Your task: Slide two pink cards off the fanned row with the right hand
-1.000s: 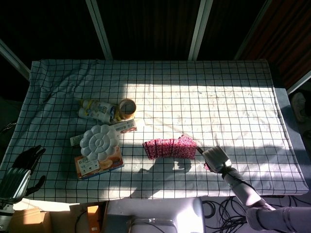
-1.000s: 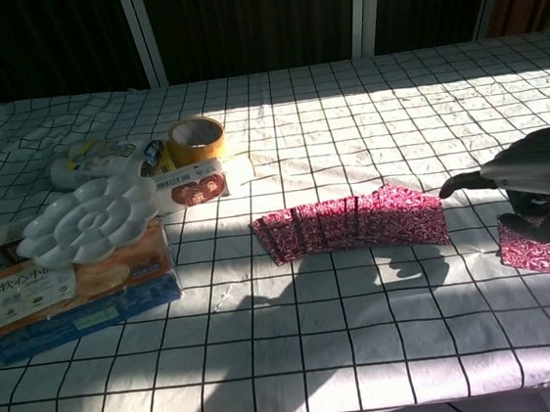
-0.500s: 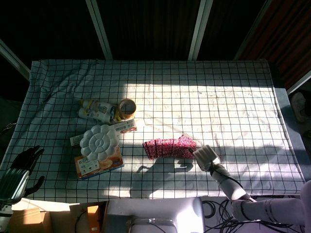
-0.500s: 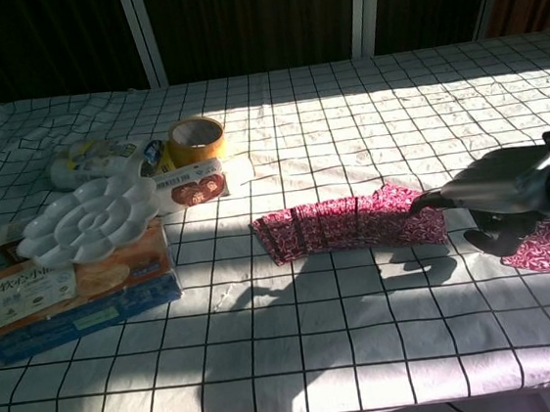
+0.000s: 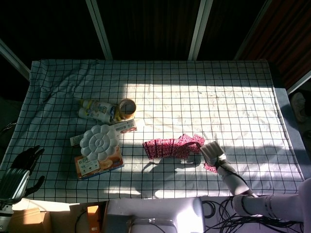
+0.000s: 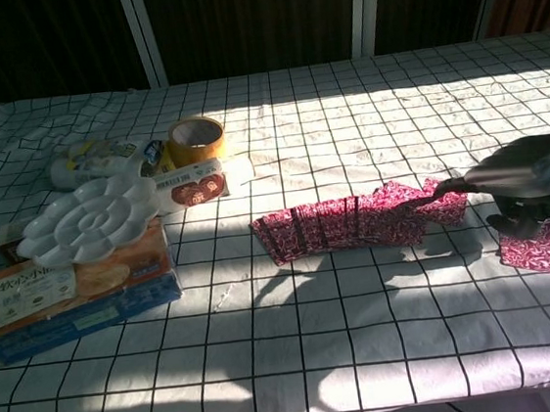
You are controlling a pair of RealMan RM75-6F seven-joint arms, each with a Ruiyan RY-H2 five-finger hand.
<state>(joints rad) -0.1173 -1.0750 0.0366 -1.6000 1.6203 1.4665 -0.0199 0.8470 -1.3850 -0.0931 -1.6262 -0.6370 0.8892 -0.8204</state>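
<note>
A fanned row of pink patterned cards (image 5: 166,147) (image 6: 341,227) lies mid-table. Its rightmost card (image 6: 449,201) (image 5: 196,140) sticks out to the right, partly off the row. My right hand (image 6: 532,174) (image 5: 212,151) reaches in from the right, and one outstretched fingertip (image 6: 440,188) presses on that card. The hand grips nothing. One pink card (image 6: 529,250) (image 5: 210,167) lies apart, under and just right of the hand. My left hand (image 5: 22,167) hangs off the table's left front corner with fingers apart and nothing in it.
At the left a white flower-shaped palette (image 6: 84,218) rests on an orange snack box (image 6: 72,291). Behind them are a roll of tape (image 6: 196,137), a lying bottle (image 6: 94,164) and a small pack (image 6: 192,188). Checked cloth (image 6: 367,334) covers the table.
The right hand moved left to the row's end, then pulled back right with a fingertip on the end card, dragging it partly out of the fan. The left hand stayed put.
</note>
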